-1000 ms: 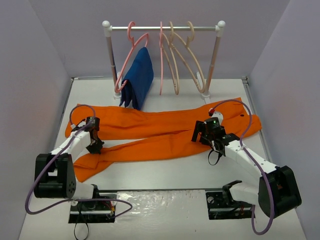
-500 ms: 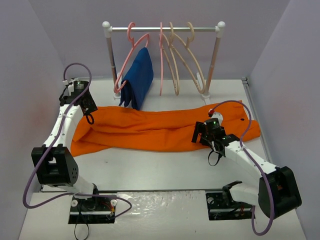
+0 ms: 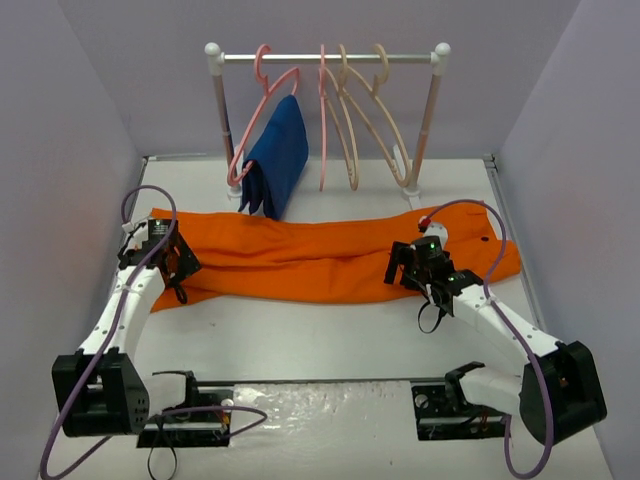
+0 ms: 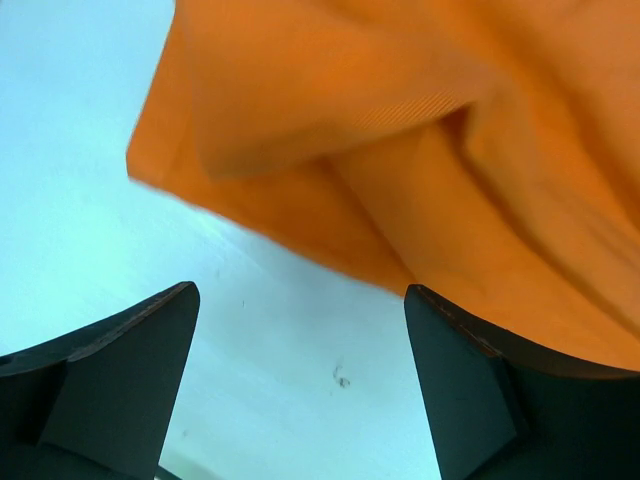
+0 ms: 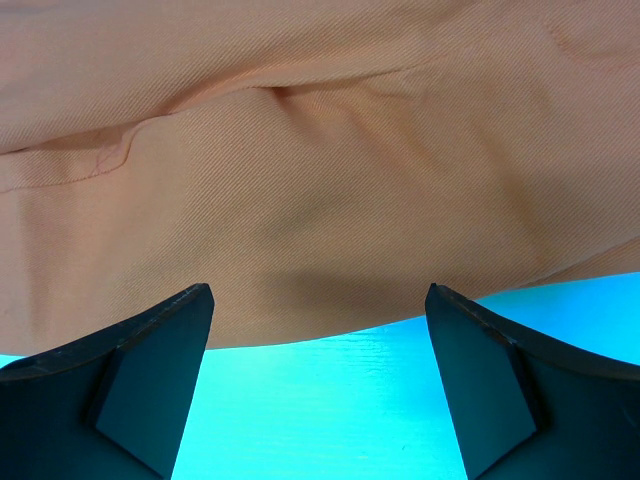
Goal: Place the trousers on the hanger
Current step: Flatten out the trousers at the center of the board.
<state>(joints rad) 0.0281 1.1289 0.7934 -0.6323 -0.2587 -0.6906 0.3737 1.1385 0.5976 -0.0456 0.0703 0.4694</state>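
One long axis governs the coming move: the trousers (image 3: 330, 265) lie flat on the table (image 3: 320, 345), folded lengthwise, and run left to right across most of its width. The rail (image 3: 325, 57) stands behind them at the far edge, well apart from both arms. The hanger (image 3: 382, 60) hangs toward the right end of that rail, next to another of like colour. To its left hang a bare pink hanger (image 3: 323, 130) and a blue garment (image 3: 280, 150). The trousers are not yet on the hanger.

Arm positions:
- The left gripper (image 3: 178, 265) sits at the left end of the cloth, at its near edge.
- The right gripper (image 3: 403, 268) sits at the near edge toward the right end. It is the nearer of the two to the hanger.

Gripper condition:
- Left gripper (image 4: 300, 300): jaws spread wide and holding nothing. Bare table shows between the fingers (image 4: 120, 360), and the folded corner of the cloth lies just beyond the tips, up and to the right.
- Right gripper (image 5: 320, 300): jaws spread wide and holding nothing. The cloth edge lies straight ahead of the fingers (image 5: 480, 370). Whether the tips touch it cannot be told.

The next move probably requires each gripper to advance onto the near edge before closing.
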